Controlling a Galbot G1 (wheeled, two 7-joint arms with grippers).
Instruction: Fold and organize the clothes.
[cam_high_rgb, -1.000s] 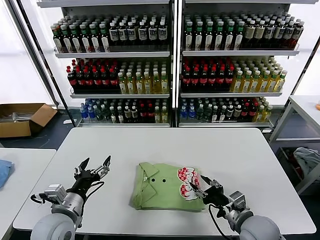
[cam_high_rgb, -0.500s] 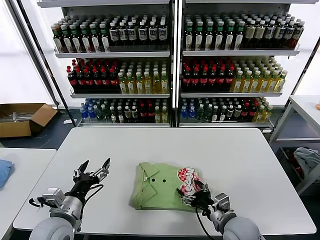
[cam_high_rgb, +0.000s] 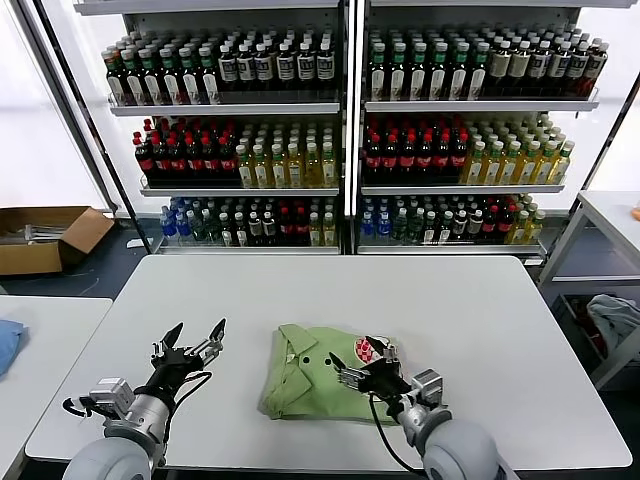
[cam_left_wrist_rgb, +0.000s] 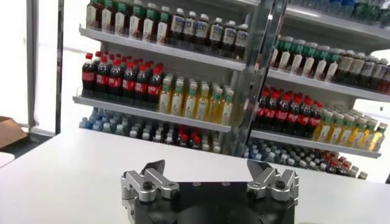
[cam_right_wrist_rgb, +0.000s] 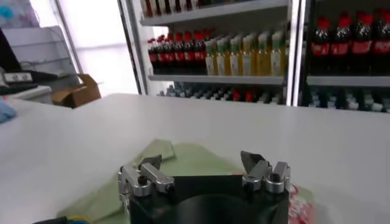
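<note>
The clothes, a light olive-green polo shirt (cam_high_rgb: 305, 375), lie folded into a compact block on the white table (cam_high_rgb: 330, 290), collar to the left, with a red-and-white print (cam_high_rgb: 368, 349) at its right edge. My right gripper (cam_high_rgb: 362, 362) hovers open over the shirt's right half, nothing between its fingers; in the right wrist view the green fabric (cam_right_wrist_rgb: 195, 159) shows beyond the gripper (cam_right_wrist_rgb: 201, 161). My left gripper (cam_high_rgb: 192, 338) is open above bare table left of the shirt, well apart from it, and holds nothing (cam_left_wrist_rgb: 207, 167).
Shelves of bottles (cam_high_rgb: 340, 130) stand behind the table. A second table (cam_high_rgb: 40, 330) at the left carries a blue cloth (cam_high_rgb: 8, 345). A cardboard box (cam_high_rgb: 45, 235) sits on the floor at the left, and a grey-white cloth pile (cam_high_rgb: 615, 320) lies at the right.
My right gripper has opened and swung left from the shirt's right edge over the shirt. The printed flap that stuck out now lies mostly hidden under it. The left gripper barely moved.
</note>
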